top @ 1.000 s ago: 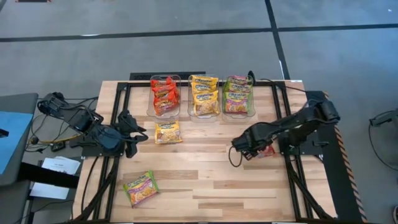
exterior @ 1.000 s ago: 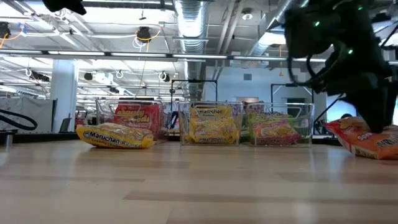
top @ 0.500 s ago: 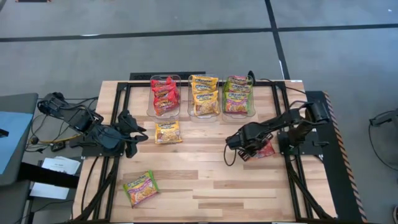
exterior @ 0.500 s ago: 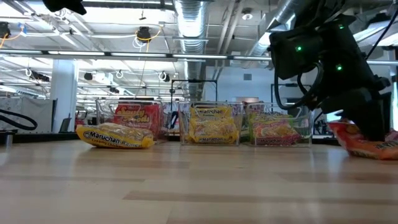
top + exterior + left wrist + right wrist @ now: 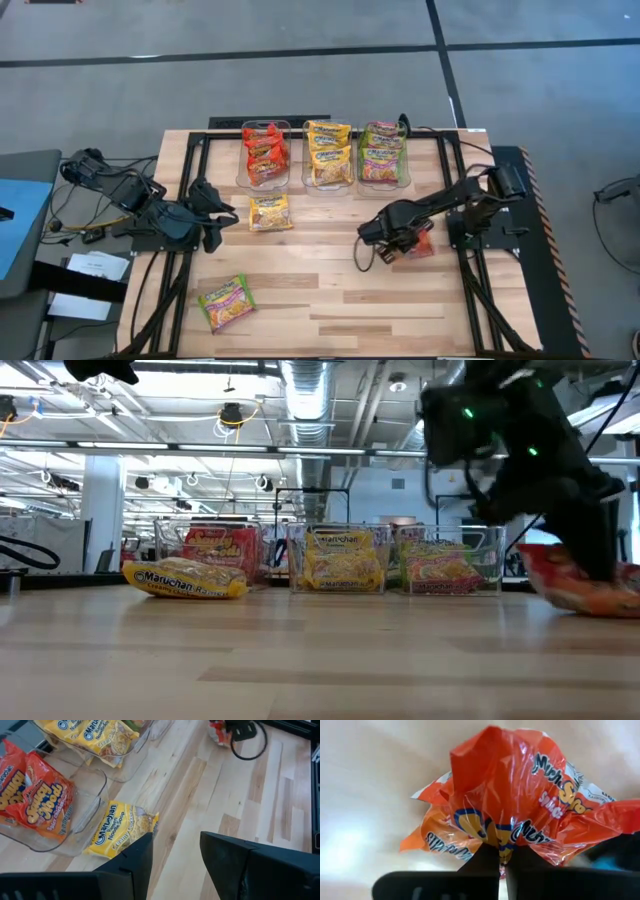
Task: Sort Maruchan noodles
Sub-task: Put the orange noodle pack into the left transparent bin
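A red-orange Maruchan packet [image 5: 424,240] lies right of the table's middle, with my right gripper [image 5: 402,244] shut on it; in the right wrist view its film [image 5: 510,795] bunches up above my right gripper [image 5: 502,854]. A yellow packet [image 5: 270,212] lies flat in front of the bins. A green-and-pink packet [image 5: 226,302] lies flat near the front left. My left gripper [image 5: 222,215] waits open at the left, facing the yellow packet [image 5: 122,827] and touching nothing. My right gripper pinches a bunched fold of the red-orange packet's wrapper [image 5: 496,840] between its two fingertips. The fingers come slanting down from the table's right. The wrapper crumples around the pinch, and the packet's underside [image 5: 590,605] sits on the table.
Three clear bins stand in a row at the far edge: one with red-orange packets [image 5: 265,155], one with yellow packets [image 5: 329,155], one with green-and-pink packets [image 5: 383,155]. Bare wood [image 5: 330,280] stretches between the loose packets.
My right gripper has gone toward the table's left, come down over the red-orange packet and shut on it. The packet's wrapper has bunched up between the fingers.
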Robot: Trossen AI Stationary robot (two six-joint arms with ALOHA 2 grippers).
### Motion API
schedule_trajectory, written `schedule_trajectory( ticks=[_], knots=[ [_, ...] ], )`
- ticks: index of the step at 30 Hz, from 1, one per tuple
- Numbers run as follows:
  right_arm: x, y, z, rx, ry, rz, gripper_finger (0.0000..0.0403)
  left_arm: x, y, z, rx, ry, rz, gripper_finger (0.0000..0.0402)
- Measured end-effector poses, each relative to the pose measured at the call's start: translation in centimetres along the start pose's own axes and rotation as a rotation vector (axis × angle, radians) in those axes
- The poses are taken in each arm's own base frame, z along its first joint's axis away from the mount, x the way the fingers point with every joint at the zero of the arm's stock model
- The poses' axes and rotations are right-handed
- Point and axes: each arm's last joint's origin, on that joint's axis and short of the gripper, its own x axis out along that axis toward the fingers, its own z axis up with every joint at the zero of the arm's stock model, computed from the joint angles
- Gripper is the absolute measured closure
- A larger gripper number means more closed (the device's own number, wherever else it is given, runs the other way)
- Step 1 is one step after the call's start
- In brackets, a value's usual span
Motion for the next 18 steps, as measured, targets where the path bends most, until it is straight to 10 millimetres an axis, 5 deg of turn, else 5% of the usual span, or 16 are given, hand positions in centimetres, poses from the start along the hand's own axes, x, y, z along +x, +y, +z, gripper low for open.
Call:
schedule_trajectory(
  ticks=[10, 18],
  knots=[
    [-6.5, 4.1, -2.5, -0.049, -0.141, 0.199, 0.0390, 0.0, 0.0, 0.0, -0.034, 0.000, 0.000, 0.0251],
    [-11.1, 5.6, -3.9, -0.131, -0.301, 0.316, 0.0391, 0.4, 0.5, 0.4, -0.062, -0.011, 0.044, 0.0246]
  ],
)
